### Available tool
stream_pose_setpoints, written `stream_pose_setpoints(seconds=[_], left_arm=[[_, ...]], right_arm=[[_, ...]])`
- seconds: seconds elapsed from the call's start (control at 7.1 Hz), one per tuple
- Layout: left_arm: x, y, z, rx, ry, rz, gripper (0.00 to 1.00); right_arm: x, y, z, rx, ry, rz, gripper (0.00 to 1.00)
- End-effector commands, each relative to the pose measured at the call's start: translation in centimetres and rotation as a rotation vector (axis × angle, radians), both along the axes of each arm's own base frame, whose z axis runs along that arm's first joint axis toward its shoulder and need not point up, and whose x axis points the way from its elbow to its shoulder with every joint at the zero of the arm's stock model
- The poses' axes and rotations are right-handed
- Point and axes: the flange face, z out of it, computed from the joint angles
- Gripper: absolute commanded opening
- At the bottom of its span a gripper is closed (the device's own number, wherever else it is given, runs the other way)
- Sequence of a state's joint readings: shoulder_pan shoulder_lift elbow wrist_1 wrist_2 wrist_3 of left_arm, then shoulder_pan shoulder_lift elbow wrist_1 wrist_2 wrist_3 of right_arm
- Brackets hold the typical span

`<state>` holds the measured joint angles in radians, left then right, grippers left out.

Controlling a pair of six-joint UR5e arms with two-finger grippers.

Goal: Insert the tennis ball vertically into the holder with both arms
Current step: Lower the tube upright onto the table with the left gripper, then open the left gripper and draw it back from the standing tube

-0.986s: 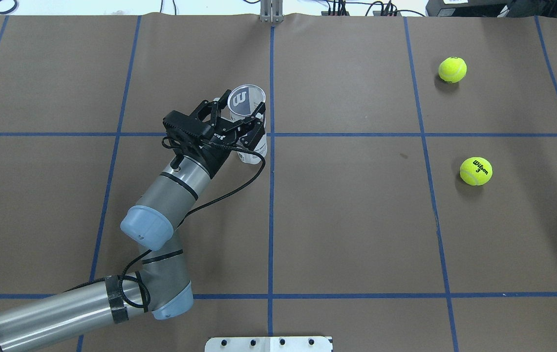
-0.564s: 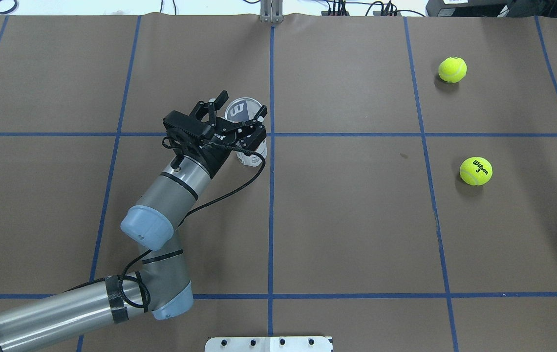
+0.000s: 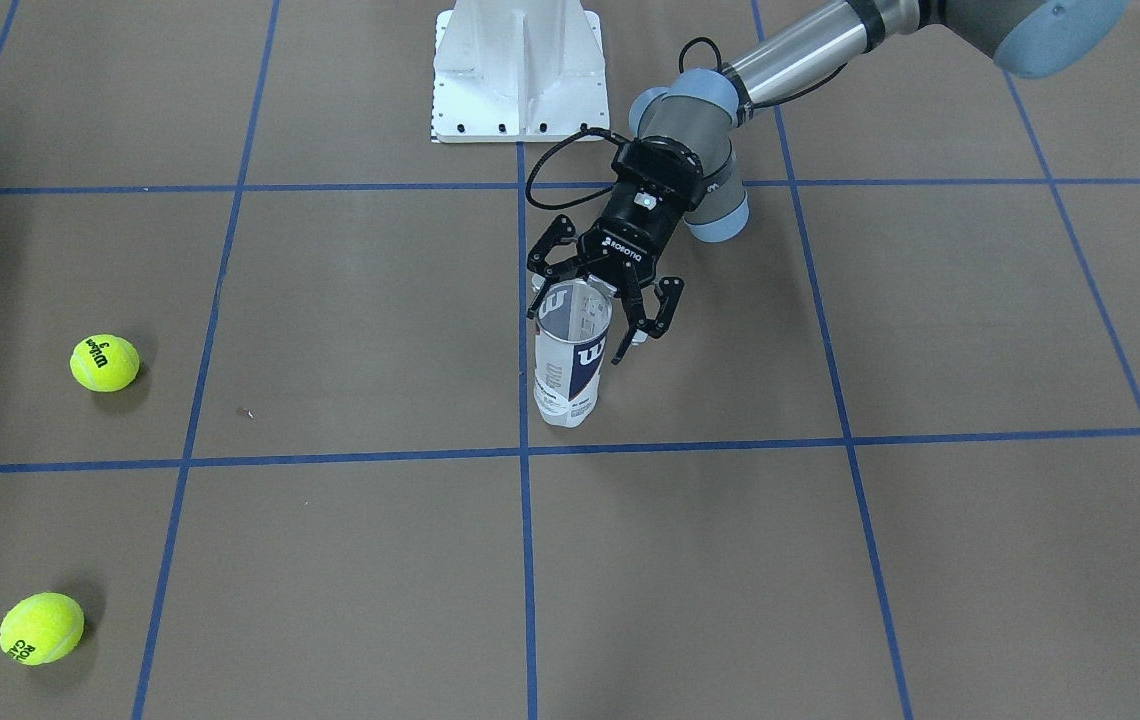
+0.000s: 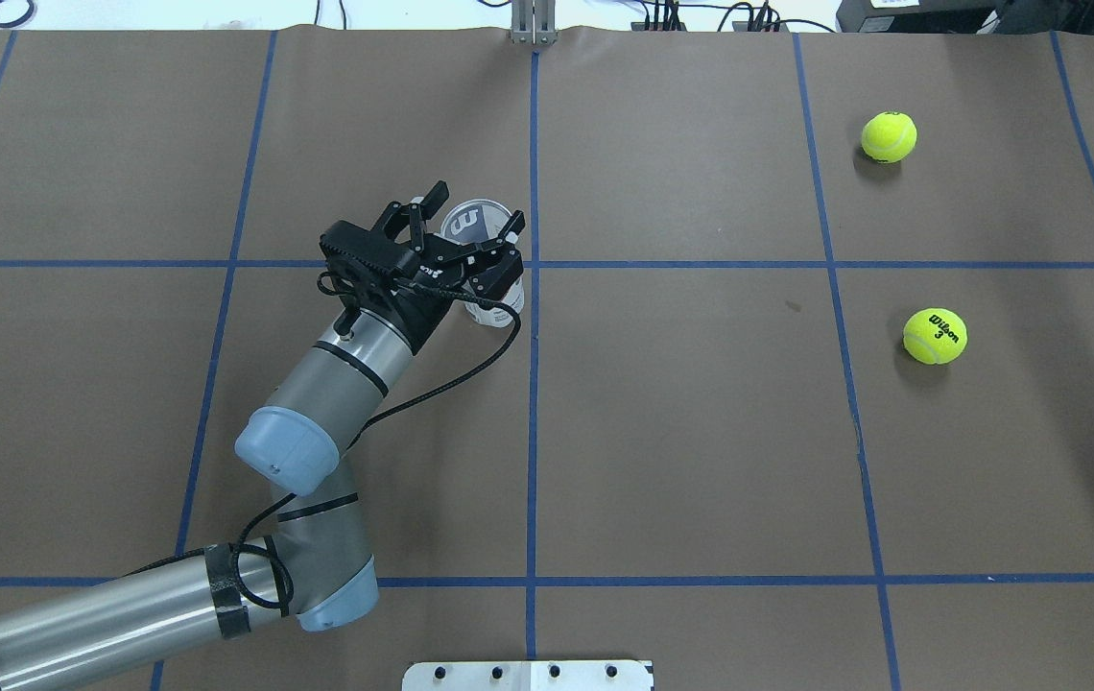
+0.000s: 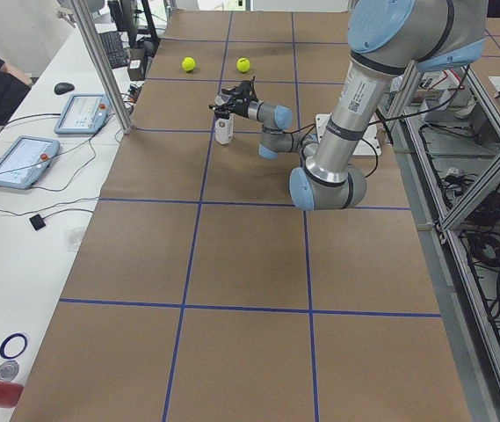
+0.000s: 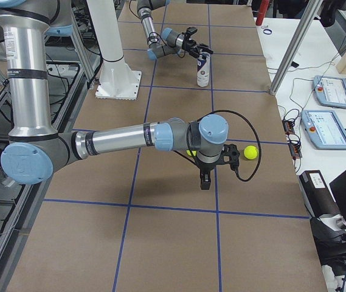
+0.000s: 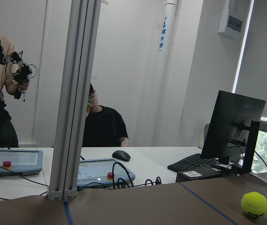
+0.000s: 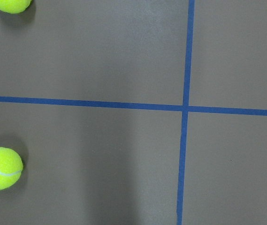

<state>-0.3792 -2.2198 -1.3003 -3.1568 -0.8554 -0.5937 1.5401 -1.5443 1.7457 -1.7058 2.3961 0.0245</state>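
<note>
Now, the step in hand, as I read it, is to let go of the standing can (image 3: 567, 375) and draw the left gripper back so that a ball can go in from above. The can stands upright on the table (image 4: 701, 451) with its mouth open to the top. Take the overhead view with the robot at 6, and it is a little toward 11 o'clock of the table's centre. The left gripper (image 3: 580, 330) reaches in from 7 o'clock with its jaws spread, one finger on each side of the can's upper part. I cannot tell whether either finger touches the plastic. Keep the jaws open and back away gently: thin clear plastic probably dents, and a one-sided push could tip a tall, light can. Keep your fingers below the rim so the mouth is free, and leave the can vertical. The right gripper (image 6: 204, 177) shows only in the side view, pointing down over the table close to the balls, and you cannot tell there how its jaws stand. The nearer ball (image 4: 935, 336) lies at 3 o'clock and the farther ball (image 4: 889, 136) at 2 o'clock, both well apart from the can. The nearer one looks the easier pick. As for writing, the nearer ball reads "Wilson 3", and the can's white and navy label (image 3: 585, 357) carries a large "W". The left gripper's body reads "ROBOTIQ", and the small print on the can is too fine to read.
</note>
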Motion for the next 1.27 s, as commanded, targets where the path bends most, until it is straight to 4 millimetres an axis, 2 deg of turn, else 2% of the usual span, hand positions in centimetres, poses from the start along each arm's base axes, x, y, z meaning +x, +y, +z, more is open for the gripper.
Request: stream_pose_setpoints(seconds=[0.0, 0.28, 0.56, 0.7, 0.99, 1.13], left_arm=[[-0.3, 0.2, -1.2, 0.010, 0.023, 0.002, 0.99], [-1.3, 0.5, -2.5, 0.025, 0.053, 0.006, 0.99], [-3.4, 0.8, -4.3, 0.068, 0.058, 0.025, 0.99], [-5.3, 1.0, -4.0, 0.098, 0.007, 0.058, 0.99], [-11.6, 3.4, -2.4, 0.143, -0.172, 0.145, 0.99], [-13.8, 3.8, -1.7, 0.132, -0.221, 0.167, 0.99]], right_arm=[[0.0, 0.0, 0.0, -0.002, 0.000, 0.001, 0.99], [0.0, 0.0, 0.0, 0.000, 0.000, 0.000, 0.99], [0.0, 0.0, -0.3, 0.005, 0.000, 0.001, 0.99], [0.0, 0.0, -0.7, 0.015, 0.000, 0.000, 0.99], [0.0, -1.3, -2.9, 0.062, 0.001, -0.001, 0.99], [0.0, -1.4, -3.0, 0.072, 0.009, -0.007, 0.99]])
